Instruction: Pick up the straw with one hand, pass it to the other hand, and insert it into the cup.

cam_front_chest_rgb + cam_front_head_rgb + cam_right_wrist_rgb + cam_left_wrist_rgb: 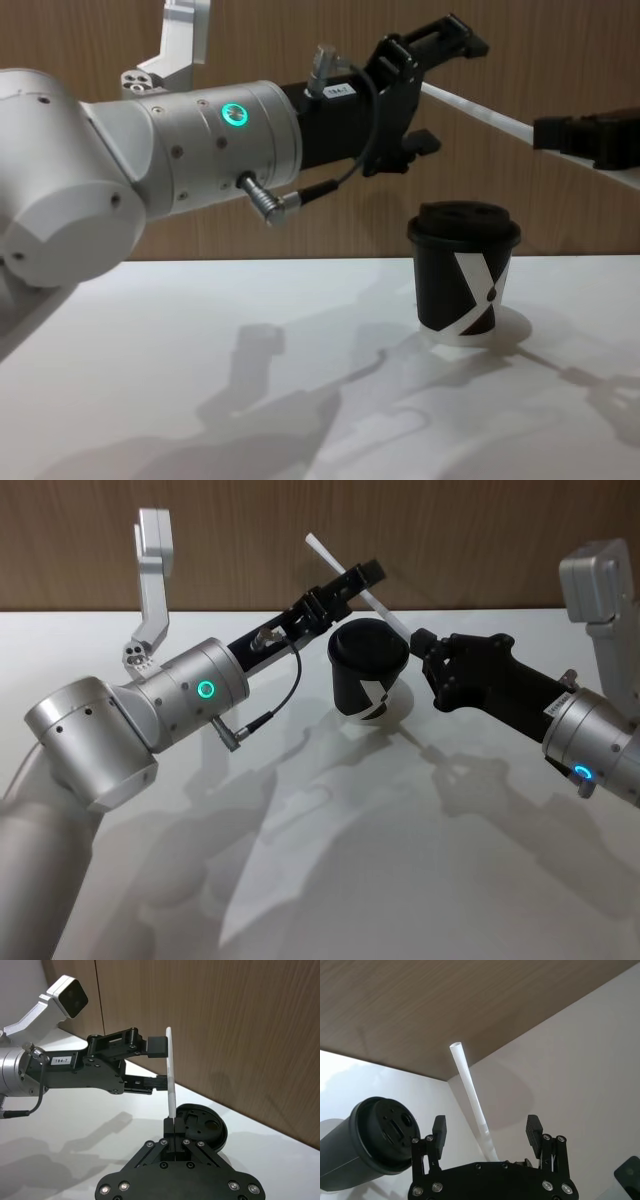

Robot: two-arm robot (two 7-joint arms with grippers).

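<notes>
Black blocky right gripper (172, 1125) pinches the long thin white straw (170, 1065) by its lower end above the lidded black paper cup (365, 675); the silver-armed left gripper (486, 1130) stands spread-fingered around its upper half. Probably light, slick, crushable: squeeze gently there.

You have a white matte table (420, 880) under hard light, with sharp grey shadows (300, 830) lying across it. Behind it stands a brown wood-grain wall (480, 540), with 1 vertical seam (98, 995) visible.
</notes>
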